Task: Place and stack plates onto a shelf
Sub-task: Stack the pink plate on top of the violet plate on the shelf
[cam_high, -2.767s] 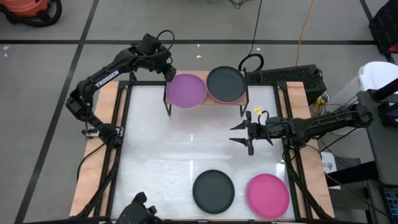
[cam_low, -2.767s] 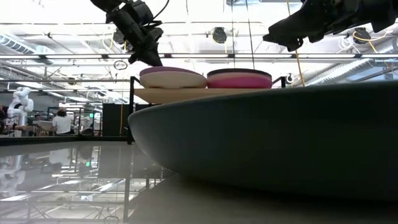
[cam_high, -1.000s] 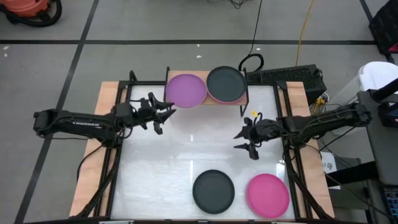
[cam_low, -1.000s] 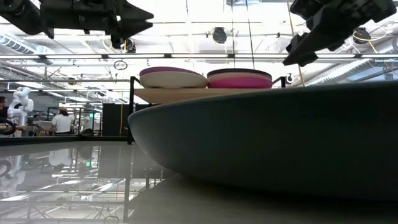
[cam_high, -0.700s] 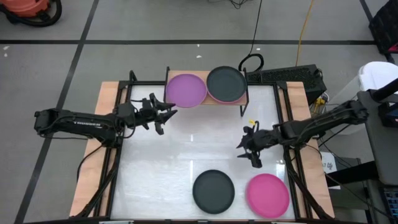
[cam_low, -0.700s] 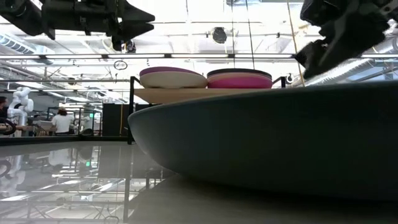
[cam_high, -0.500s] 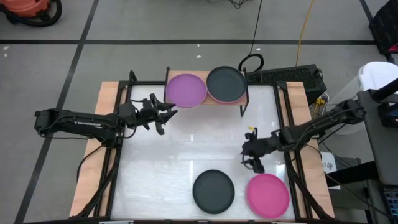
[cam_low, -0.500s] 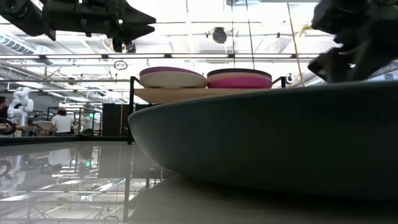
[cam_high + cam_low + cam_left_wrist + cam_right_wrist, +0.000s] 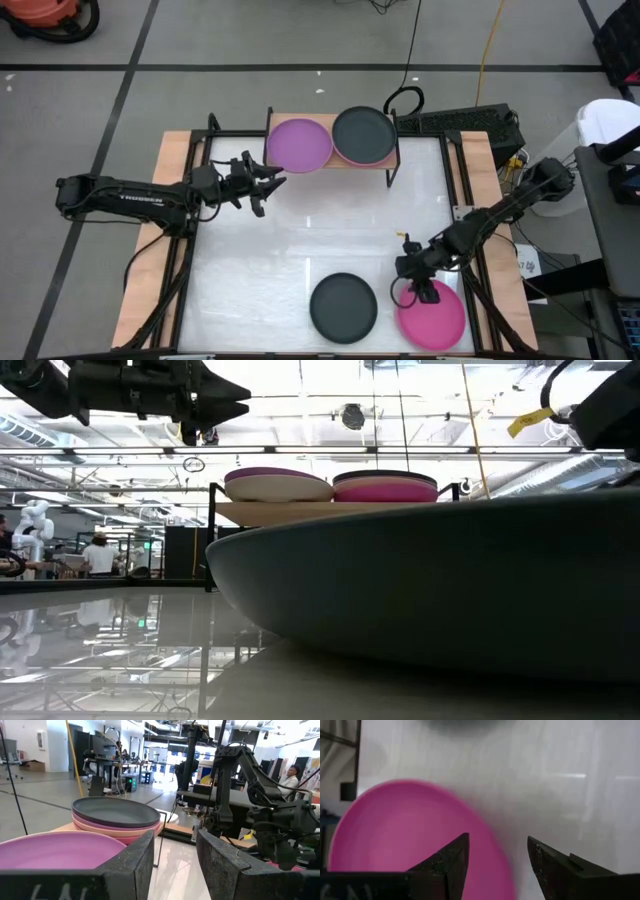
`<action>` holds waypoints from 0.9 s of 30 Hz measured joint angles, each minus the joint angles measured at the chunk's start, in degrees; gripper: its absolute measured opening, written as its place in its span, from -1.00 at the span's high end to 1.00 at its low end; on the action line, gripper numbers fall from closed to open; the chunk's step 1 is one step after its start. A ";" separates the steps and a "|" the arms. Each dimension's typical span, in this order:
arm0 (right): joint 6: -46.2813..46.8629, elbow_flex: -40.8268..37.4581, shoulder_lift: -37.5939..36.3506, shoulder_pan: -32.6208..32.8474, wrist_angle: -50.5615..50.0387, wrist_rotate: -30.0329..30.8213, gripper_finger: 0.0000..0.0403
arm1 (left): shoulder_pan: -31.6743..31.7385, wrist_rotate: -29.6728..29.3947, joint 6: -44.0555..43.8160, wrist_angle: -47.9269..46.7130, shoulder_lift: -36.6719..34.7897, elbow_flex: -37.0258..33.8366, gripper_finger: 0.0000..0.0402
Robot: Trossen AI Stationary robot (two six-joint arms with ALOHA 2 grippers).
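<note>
Nearest, on the white counter (image 9: 270, 250): a dark grey plate (image 9: 343, 306) beside a magenta plate (image 9: 440, 315). Over that magenta plate's edge, right gripper (image 9: 415, 283), jaws parted, empty. Farther back, left gripper (image 9: 262, 182), jaws spread, empty, beside the shelf (image 9: 340, 161) bearing two plate stacks.
</note>
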 joint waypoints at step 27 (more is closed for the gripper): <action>7.31 -6.62 -1.04 1.18 -2.59 -0.47 0.71 | -0.02 0.00 -0.26 -0.17 0.00 -0.01 0.24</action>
